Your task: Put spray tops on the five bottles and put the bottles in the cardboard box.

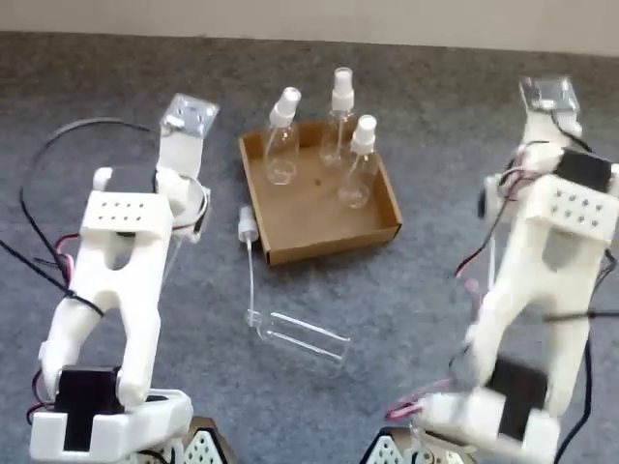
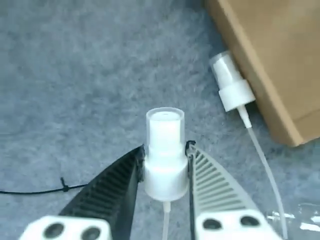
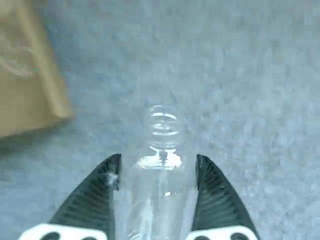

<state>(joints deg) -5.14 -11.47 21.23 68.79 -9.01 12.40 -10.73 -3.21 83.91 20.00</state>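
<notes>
Left gripper [image 2: 165, 149]: fingers closed on a white plastic spray top [image 2: 165, 160], its thin dip tube trailing from the base. Right gripper [image 3: 159, 159]: fingers clamped on the sides of a clear plastic bottle [image 3: 161, 195], with the neck open and uncapped. Both are held over the grey fabric-covered table [image 1: 435, 145].

A shallow brown cardboard box [image 1: 334, 242] sits toward the table's far edge, about midway along it. Three clear bottles with white tops stand inside it [image 1: 280, 145] [image 1: 338, 121] [image 1: 358, 169]. A second loose spray top [image 1: 248, 224] lies just beside the box's near-left corner. A spare uncapped bottle [image 1: 305, 336] lies on its side toward the near edge, between the arms.

Step in hand, as I judge it: capping the fourth bottle. The next move calls for bringing the arms together, threading the dip tube into the open neck, then seating the top squarely. The tube is thin and the neck narrow, so alignment matters.

No brand, label or writing can be read on the bottles, tops or box.
</notes>
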